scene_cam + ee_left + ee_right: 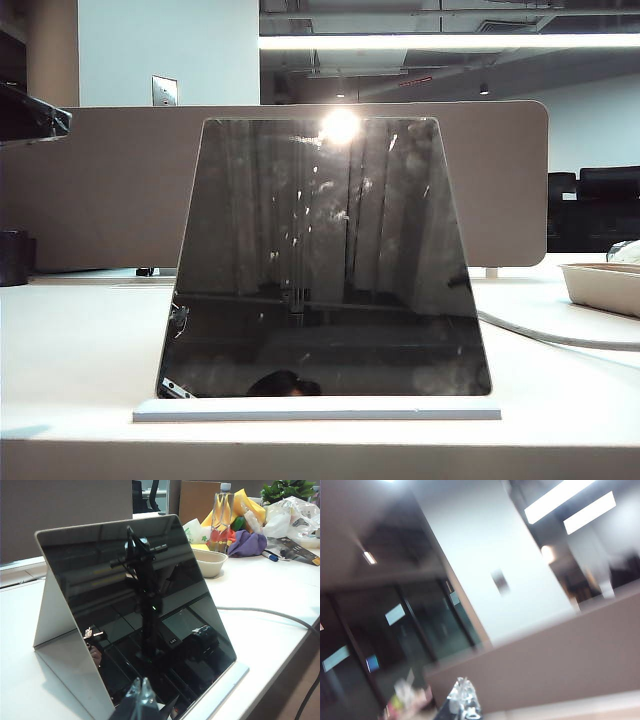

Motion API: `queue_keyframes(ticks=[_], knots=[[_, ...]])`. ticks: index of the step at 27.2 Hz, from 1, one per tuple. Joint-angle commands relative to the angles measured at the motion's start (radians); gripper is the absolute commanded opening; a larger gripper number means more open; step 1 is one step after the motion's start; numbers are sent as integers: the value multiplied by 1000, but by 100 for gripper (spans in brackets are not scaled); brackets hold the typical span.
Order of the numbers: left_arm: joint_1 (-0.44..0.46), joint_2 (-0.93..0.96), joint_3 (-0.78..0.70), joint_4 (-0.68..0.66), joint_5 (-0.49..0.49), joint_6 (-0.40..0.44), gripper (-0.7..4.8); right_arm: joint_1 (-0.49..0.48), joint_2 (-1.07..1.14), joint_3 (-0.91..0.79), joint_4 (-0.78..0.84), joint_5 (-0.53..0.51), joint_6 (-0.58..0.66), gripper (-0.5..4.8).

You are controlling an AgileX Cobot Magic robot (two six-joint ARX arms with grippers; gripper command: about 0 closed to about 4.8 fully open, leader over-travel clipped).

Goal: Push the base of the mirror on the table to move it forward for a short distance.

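Exterior view, mirror upright on base, tray rightward, left pincer pressed together.

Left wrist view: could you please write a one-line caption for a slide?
The left hand, fingertips together, hovers close before the dark mirror standing on its white base on the table.
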Motion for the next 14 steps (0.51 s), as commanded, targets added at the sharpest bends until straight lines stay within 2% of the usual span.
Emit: queue_keyframes(ticks=[1,3,5,7,9,14], knots=[[0,1,1,11,0,4,-1,1,178,146,-223,-140,-79,-6],[0,1,1,11,0,4,-1,3,336,229,-283,-345,-78,-6],[0,1,1,11,0,4,-1,18,440,268,-312,-485,-80,-6],[0,1,1,11,0,4,-1,63,531,283,-328,-573,-87,-6],[0,1,1,11,-1,4,-1,125,600,283,-354,-574,-114,-6],[0,1,1,11,0,4,-1,341,755,283,-480,-457,-212,-6]])
